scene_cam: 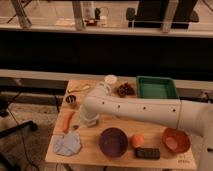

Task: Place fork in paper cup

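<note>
The white paper cup (110, 79) stands at the back middle of the wooden table (90, 156). A pale thin utensil, which looks like the fork (79, 89), lies at the back left of the table. My white arm reaches in from the right. My gripper (89, 121) points down at the table left of the middle, in front of the fork and well short of the paper cup. A small dark metal cup (71, 99) stands just left of the arm. The small light-blue cup is hidden behind the arm.
A green tray (156, 87) sits at the back right, with a dark reddish cluster (125, 89) beside it. An orange carrot-like piece (67, 121), a grey-blue cloth (68, 144), a purple bowl (113, 142), an orange fruit (137, 140), a dark block (148, 153) and a brown bowl (175, 141) line the front.
</note>
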Robot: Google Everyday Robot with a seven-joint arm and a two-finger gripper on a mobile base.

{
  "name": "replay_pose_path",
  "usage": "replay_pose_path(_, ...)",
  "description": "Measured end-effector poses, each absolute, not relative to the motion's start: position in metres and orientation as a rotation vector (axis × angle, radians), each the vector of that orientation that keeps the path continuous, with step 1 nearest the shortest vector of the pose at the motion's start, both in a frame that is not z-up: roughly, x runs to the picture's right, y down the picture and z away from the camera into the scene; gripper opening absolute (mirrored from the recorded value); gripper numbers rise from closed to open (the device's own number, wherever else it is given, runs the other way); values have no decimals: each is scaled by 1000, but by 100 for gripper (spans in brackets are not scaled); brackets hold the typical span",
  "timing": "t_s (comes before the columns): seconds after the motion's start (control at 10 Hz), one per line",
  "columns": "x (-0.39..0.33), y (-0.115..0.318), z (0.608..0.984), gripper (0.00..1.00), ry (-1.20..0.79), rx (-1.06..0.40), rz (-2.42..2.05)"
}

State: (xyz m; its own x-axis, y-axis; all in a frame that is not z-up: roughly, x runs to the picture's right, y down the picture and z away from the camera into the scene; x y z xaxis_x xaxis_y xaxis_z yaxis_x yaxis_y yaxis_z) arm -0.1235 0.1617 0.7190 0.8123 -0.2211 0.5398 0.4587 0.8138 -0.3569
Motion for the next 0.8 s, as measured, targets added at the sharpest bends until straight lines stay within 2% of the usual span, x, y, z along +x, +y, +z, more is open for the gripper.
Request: replay_pose_path(0.8, -110, 117, 719, 0, -406, -462, -427)
